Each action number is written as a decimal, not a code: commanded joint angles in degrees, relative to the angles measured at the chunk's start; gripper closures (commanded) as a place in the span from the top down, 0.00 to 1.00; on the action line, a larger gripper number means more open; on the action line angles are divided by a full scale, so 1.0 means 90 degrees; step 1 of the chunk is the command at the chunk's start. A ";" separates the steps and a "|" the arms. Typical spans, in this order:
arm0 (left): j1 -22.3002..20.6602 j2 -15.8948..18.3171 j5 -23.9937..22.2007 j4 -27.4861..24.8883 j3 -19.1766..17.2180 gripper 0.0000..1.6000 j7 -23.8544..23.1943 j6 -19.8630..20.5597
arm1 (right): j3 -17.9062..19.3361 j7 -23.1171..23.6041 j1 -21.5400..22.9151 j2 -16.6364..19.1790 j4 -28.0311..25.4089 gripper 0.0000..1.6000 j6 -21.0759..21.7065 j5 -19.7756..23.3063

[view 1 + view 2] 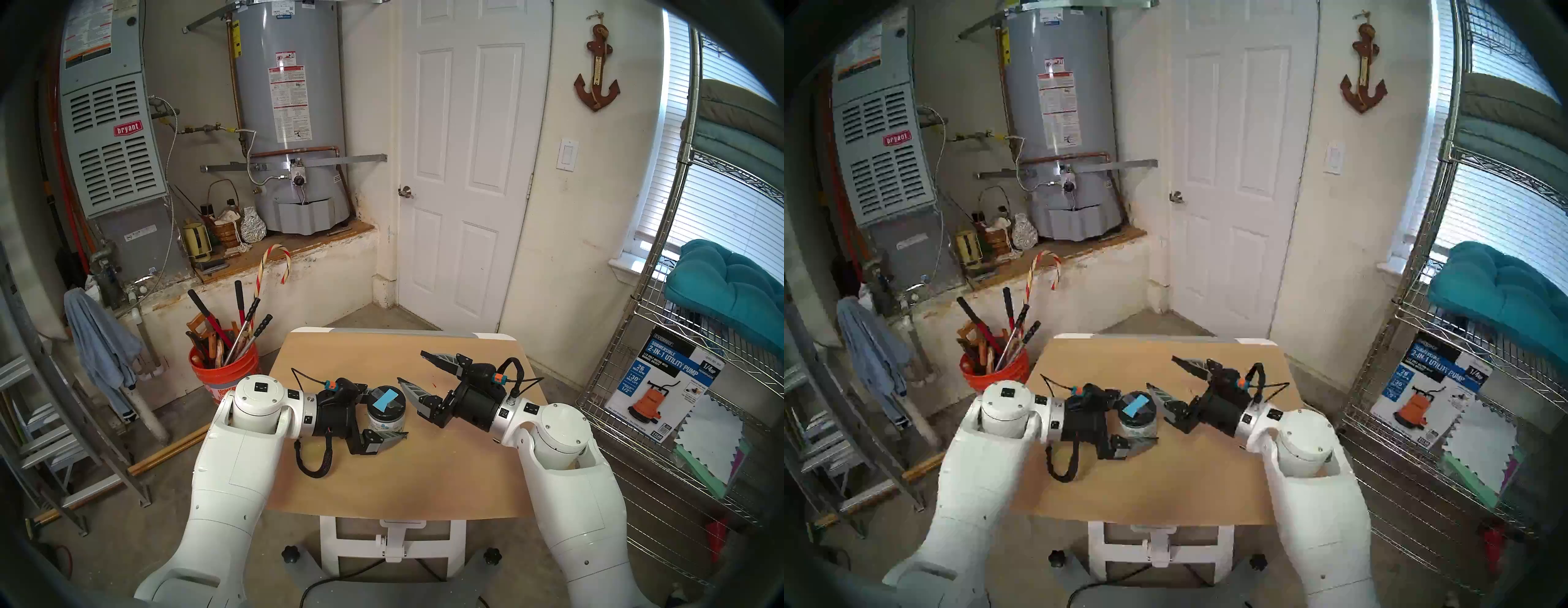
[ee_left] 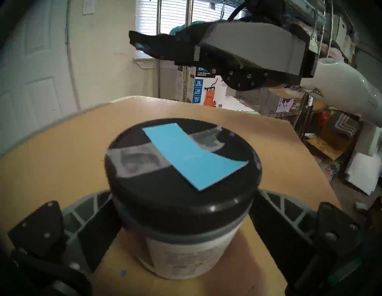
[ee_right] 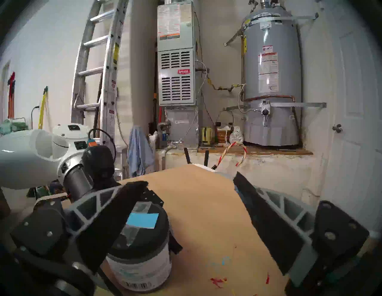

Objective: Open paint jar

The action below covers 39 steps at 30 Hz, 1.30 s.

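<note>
The paint jar (image 1: 386, 407) (image 1: 1135, 414) stands upright on the tan table (image 1: 382, 488). It has a black lid with a light-blue tape strip (image 2: 192, 157) and a pale labelled body (image 3: 140, 266). My left gripper (image 1: 399, 414) is open, one finger in front of the jar and one behind it, both below the lid and close to its sides; the far finger is mostly hidden. My right gripper (image 1: 410, 366) (image 3: 189, 179) is wide open with nothing in it. It hovers just right of the jar and a little above it, its lower finger (image 1: 413, 392) next to the lid's edge.
Red and blue paint specks (image 3: 217, 280) mark the table near the right gripper. An orange bucket of long-handled tools (image 1: 225, 373) stands by the table's far left corner. On the right are a wire shelf (image 1: 636, 339) and a pump box (image 1: 662, 390); a ladder (image 1: 42, 403) leans on the left.
</note>
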 commanded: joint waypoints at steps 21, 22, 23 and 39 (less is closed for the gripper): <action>-0.0164 -0.0103 -0.0067 0.0286 -0.0020 0.37 0.0070 -0.0114 | 0.0040 0.0077 0.0056 -0.0031 -0.0175 1.00 0.0052 0.0027; -0.0165 -0.0107 -0.0066 0.0292 -0.0021 0.19 0.0069 -0.0111 | 0.0040 0.0081 0.0056 -0.0030 -0.0174 1.00 0.0053 0.0026; -0.0166 -0.0108 -0.0062 0.0295 -0.0022 0.09 0.0067 -0.0108 | 0.0040 0.0087 0.0057 -0.0028 -0.0172 1.00 0.0055 0.0027; -0.0119 -0.0094 -0.0022 0.0248 -0.0030 0.00 0.0050 -0.0123 | -0.0244 0.0418 -0.0025 0.0064 -0.0318 1.00 0.0399 -0.0118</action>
